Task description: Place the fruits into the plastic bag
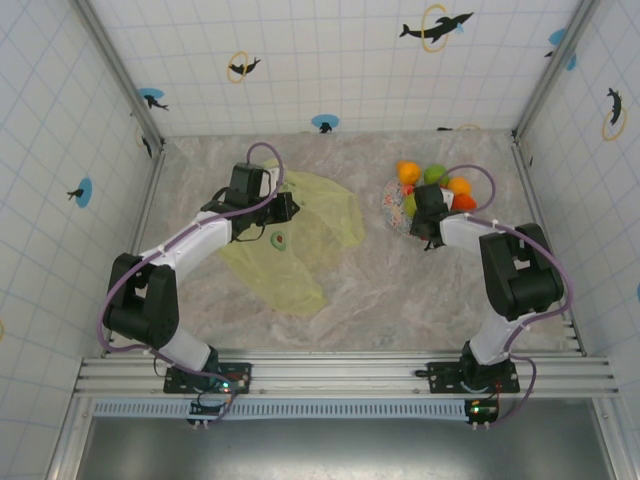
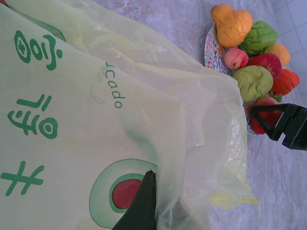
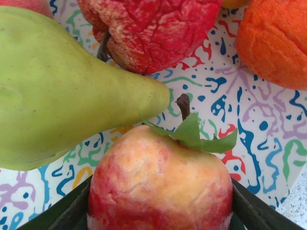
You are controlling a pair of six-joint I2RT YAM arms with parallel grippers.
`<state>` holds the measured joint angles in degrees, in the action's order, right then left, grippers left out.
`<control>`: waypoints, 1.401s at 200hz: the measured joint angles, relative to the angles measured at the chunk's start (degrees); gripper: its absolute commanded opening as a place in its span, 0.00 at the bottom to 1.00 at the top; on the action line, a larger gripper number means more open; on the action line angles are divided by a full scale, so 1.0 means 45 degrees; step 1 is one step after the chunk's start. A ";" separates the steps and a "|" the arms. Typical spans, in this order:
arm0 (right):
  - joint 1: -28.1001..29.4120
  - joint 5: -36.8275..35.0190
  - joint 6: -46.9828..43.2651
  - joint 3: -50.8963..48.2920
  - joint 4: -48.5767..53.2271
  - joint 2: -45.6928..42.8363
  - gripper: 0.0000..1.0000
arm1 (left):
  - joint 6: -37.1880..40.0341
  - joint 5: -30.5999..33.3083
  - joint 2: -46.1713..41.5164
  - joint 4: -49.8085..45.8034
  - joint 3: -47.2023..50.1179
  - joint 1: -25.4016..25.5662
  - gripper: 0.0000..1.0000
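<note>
My left claw (image 1: pixel 288 209) is clenched over the far part of the plastic bag (image 1: pixel 300 250). The bag lies spread on the table (image 1: pixel 390 300), left of the middle and closer to the far edge than to the near one. From my left wrist I see one dark finger (image 2: pixel 144 203) pressed into the yellow-green film just beside a printed avocado (image 2: pixel 120 191). The film seems pinched in that grip, though my second finger is hidden under the folds. Green lettering runs across the bag's face, and its crinkled right edge reaches toward the plate (image 1: pixel 390 195).

That plate, splashed with coloured squiggles, sits right of the table's middle, toward the far edge and near the bag. The fruits (image 1: pixel 435 180) are heaped on it: an orange-yellow lumpy one (image 2: pixel 231 24) farthest back, then a green one (image 2: pixel 259 38), a small peach-toned one (image 2: pixel 236 58), a dark red one (image 2: pixel 265 63) and an orange one (image 2: pixel 285 81).

My right claw (image 3: pixel 160 213) is down among them at the plate's near side. It is grasping a red-and-yellow apple (image 3: pixel 158 182) with a brown stem and a green leaf, one dark finger (image 3: pixel 67 213) against each flank. A green pear (image 3: pixel 62 91) lies just left of the apple, its narrow end pointing right above the apple. A crinkled red fruit (image 3: pixel 148 28) sits beyond them, and an orange (image 3: pixel 276 40) lies toward the right rim.
</note>
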<state>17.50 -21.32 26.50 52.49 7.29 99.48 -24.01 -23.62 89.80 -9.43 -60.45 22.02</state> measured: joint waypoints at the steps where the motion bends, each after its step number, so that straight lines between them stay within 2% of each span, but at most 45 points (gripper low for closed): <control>1: 0.0000 0.0005 0.0005 0.0000 0.0000 0.0000 0.57 | 0.0000 0.0000 0.0000 0.0000 0.0000 0.0000 0.00; 35: -0.0005 0.0015 -0.0306 -0.0131 0.0000 -0.0631 0.55 | 0.0000 0.0000 0.0000 0.0000 0.0000 0.0000 0.00; 59: 0.0005 0.0228 -0.0801 -0.0743 -0.0010 -0.2084 0.54 | -0.0029 -0.0126 0.0000 0.0005 -0.0005 0.0000 0.00; 83: 0.0287 0.1175 -0.1622 -0.1943 -0.0355 -0.3983 0.50 | -0.0359 -0.0481 0.0000 0.0155 0.0000 0.0000 0.00; 110: 0.1457 0.2973 -0.2691 -0.3492 -0.0850 -0.6217 0.51 | -0.1137 -0.0899 -0.0005 0.0661 0.0024 0.0000 0.00; 143: 0.3978 0.4920 -0.4177 -0.4464 -0.1967 -0.7820 0.52 | -0.2263 -0.1399 -0.0005 0.1248 0.0092 0.0000 0.00; 172: 0.5663 0.5892 -0.5387 -0.4459 -0.3264 -0.7213 0.51 | -0.2807 -0.1787 -0.0005 0.1467 0.0092 0.0000 0.00; 226: 0.6460 0.6271 -0.7325 -0.4153 -0.4367 -0.4046 0.48 | -0.3118 -0.2011 -0.0005 0.1447 0.0092 0.0000 0.00; 280: 0.7373 0.5357 -0.8082 -0.3657 -0.5999 -0.2137 0.48 | -0.3366 -0.2098 -0.0005 0.1394 0.0092 0.0039 0.00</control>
<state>50.68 2.79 -9.87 36.03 -19.70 89.86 -39.16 -33.06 89.78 -3.16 -60.03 22.20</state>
